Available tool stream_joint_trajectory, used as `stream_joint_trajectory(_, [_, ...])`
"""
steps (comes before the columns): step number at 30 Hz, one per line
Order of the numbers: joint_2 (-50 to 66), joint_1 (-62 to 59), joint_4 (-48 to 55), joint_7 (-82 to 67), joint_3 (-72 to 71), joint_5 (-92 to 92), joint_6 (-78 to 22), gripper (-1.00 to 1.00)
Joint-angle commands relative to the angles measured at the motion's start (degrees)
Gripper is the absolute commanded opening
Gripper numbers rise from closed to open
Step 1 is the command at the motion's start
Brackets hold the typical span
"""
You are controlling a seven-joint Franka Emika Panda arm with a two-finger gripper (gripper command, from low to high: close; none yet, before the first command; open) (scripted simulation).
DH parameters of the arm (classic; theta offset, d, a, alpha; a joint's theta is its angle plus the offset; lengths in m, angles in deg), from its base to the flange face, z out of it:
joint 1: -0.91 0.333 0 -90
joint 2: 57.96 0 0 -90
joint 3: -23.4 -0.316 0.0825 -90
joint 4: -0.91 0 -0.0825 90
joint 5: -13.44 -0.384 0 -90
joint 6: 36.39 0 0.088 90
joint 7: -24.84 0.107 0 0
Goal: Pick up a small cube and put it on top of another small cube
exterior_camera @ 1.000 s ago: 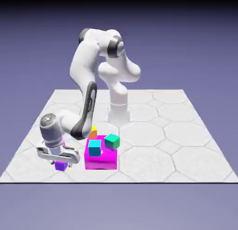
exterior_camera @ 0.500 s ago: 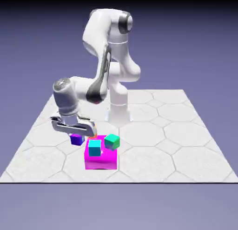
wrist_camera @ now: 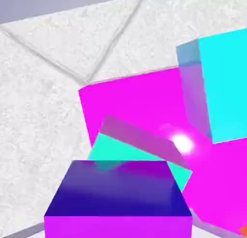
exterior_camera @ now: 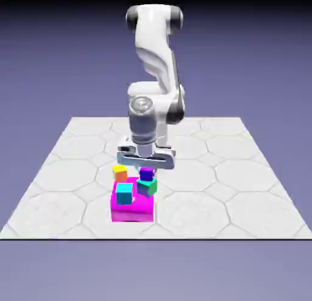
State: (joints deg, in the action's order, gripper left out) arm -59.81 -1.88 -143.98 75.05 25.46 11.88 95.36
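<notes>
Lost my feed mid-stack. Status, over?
Gripper shut on purple cube, carried. Directly above teal-green cube, on magenta block. Cyan cube beside; nothing between.

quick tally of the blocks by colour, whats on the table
small purple cube, held in the gripper: 1
small dark teal-green cube: 1
small bright cyan cube: 1
small orange-yellow cube: 1
large magenta block: 1
total: 5 blocks
</notes>
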Motion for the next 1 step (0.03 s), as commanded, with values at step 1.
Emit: stream_joint_trajectory(1, [-1.4, 0.0, 1.1, 0.1, 0.0, 0.1, -2.5, 1.0])
